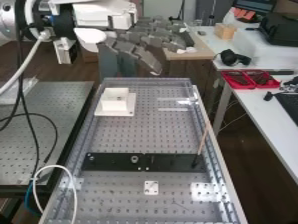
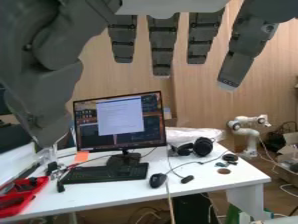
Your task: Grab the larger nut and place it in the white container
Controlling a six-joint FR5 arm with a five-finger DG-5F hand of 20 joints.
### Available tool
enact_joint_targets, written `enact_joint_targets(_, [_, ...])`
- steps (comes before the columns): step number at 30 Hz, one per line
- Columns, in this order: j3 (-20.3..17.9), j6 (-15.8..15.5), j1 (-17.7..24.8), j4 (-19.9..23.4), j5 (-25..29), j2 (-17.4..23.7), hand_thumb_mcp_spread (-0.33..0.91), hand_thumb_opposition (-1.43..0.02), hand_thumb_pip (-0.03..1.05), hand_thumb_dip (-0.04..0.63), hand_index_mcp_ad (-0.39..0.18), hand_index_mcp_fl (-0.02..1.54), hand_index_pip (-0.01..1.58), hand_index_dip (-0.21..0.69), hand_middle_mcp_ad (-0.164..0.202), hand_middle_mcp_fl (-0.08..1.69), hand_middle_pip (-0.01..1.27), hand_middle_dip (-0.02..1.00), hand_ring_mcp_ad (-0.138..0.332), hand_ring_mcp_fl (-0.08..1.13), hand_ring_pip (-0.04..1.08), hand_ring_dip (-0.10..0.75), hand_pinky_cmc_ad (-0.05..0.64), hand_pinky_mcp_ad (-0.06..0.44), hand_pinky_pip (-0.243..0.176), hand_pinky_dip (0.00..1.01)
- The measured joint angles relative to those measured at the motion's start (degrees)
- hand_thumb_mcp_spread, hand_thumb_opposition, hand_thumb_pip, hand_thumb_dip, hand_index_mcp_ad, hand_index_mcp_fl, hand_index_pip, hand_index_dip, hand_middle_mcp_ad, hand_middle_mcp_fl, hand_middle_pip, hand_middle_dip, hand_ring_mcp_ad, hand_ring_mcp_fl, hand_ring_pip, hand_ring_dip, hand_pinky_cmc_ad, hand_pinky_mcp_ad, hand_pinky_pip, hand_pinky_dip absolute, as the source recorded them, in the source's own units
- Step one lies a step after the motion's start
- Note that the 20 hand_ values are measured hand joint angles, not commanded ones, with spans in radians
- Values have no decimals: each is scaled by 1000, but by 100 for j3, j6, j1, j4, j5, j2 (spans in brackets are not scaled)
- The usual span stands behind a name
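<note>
High in the high view, the hand (image 1: 148, 41) is raised beyond the far end of the bench, its fingers extended and loosely spread with nothing held. The same hand (image 2: 161, 42) hangs into the wrist view, fingers nearly straight and the thumb apart from them. Below it in the high view, the white container (image 1: 115, 101) stands on a white plate on the perforated bench. On the flat black bar (image 1: 171, 161) nearer the camera are the smaller nut (image 1: 92, 158) and the bearing (image 1: 134, 159).
A thin wooden stick (image 1: 202, 141) rises from the bar's right part. White cable loops (image 1: 72, 186) lie at the near left. A side table with red trays (image 1: 247, 79) stands to the right; the wrist view faces a desk with a monitor (image 2: 120, 121) and keyboard (image 2: 106, 172).
</note>
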Motion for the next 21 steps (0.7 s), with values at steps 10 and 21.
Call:
enact_joint_targets(10, [28, 18, 0, -42, 56, 40, 148, -782, 649, 176, -126, 87, 126, -49, 75, 115, 127, 269, 164, 7, 87, 155, 396, 330, -105, 702])
enact_joint_targets(21, [73, 36, -42, -60, 18, 11, 148, -782, 649, 176, -126, 87, 126, -49, 75, 115, 127, 269, 164, 7, 87, 155, 396, 330, -105, 702])
